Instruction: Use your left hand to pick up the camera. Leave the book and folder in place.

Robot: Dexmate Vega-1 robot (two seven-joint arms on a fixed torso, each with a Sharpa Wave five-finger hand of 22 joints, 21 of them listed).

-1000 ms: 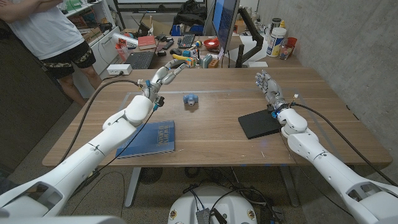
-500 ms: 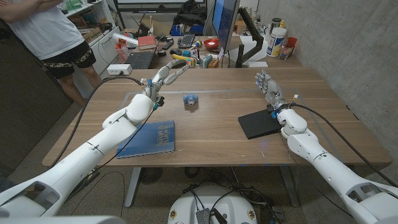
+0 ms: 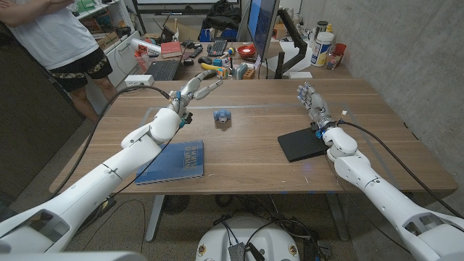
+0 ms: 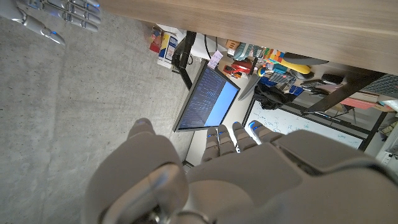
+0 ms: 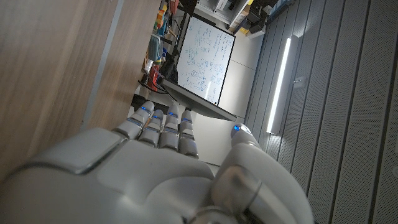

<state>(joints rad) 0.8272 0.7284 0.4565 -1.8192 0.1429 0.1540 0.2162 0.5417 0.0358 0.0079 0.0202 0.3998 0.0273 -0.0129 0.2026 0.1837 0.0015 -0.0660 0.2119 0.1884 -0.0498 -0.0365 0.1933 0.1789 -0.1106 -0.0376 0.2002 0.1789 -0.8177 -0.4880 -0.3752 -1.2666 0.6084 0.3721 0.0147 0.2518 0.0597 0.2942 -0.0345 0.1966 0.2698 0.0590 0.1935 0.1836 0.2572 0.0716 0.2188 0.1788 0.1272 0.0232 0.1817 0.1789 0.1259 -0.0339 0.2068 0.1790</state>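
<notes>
On the wooden table, the camera, a small blue thing, lies near the middle, toward the far edge. The left hand hangs above the table to the left of the camera and a little farther back, apart from it, with bare wood between them. Its fingers are spread and stretched toward the clutter behind the table; it holds nothing. In the left wrist view the back of this hand shows with fingers reaching out, nothing in them.

To the left of the camera and nearer the front edge lies the book, blue and flat, partly under the left forearm as seen from the head. To the right of the camera, well apart from it, lies the folder, dark and flat. The right hand stands just behind the folder's far right corner, fingers apart and pointing away, holding nothing; the right wrist view shows its back with fingers side by side. Nothing lies between the left hand and the camera.

A person stands beyond the table's far left corner.

Against half a second ago, the left hand has shifted slightly rightward and turned a little. Camera, book, folder and right hand are unmoved.
</notes>
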